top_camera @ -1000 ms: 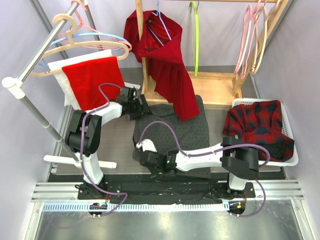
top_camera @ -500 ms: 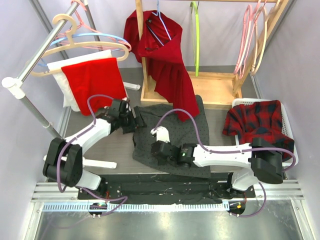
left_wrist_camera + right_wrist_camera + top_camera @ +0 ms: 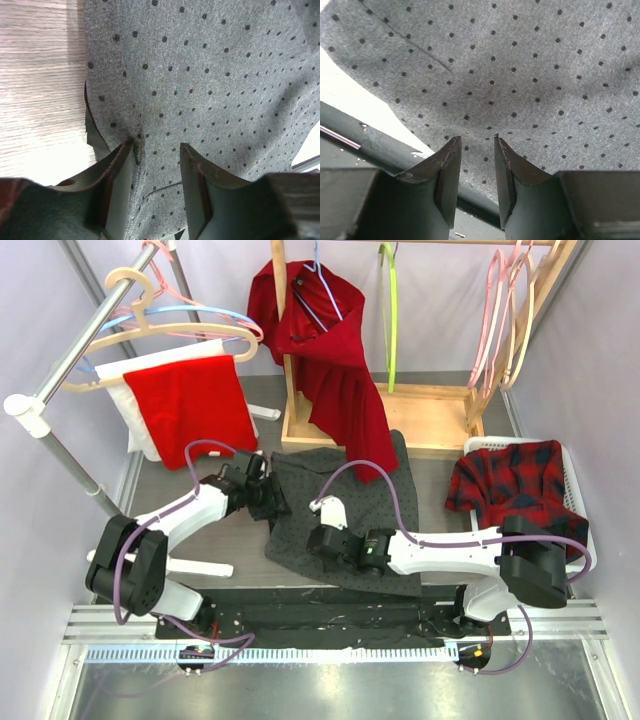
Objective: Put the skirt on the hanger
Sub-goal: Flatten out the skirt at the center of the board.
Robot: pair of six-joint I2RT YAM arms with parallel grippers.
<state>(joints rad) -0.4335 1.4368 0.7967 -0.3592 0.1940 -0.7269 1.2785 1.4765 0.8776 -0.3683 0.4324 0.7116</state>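
Observation:
The grey dotted skirt (image 3: 350,495) lies flat on the table in front of the wooden stand. My left gripper (image 3: 275,502) is at its left edge, jaws open and pressed down on the fabric (image 3: 210,75), with a small fold between the fingers (image 3: 156,147). My right gripper (image 3: 312,540) is over the skirt's near left part, open, with the dotted cloth (image 3: 520,60) just beyond its tips (image 3: 476,140). Wooden and pastel hangers (image 3: 150,315) hang on the metal rail at the far left.
A red and a white cloth (image 3: 190,400) hang from the left rail (image 3: 70,350). A red garment (image 3: 335,370) drapes over the wooden stand. A green hanger (image 3: 392,310) and pink hangers (image 3: 500,310) hang at the back. A white basket (image 3: 583,562) holds a plaid shirt.
My left gripper has come from the skirt's far left corner down to its left edge. My right arm has lifted a little and its gripper has moved slightly farther back over the skirt.

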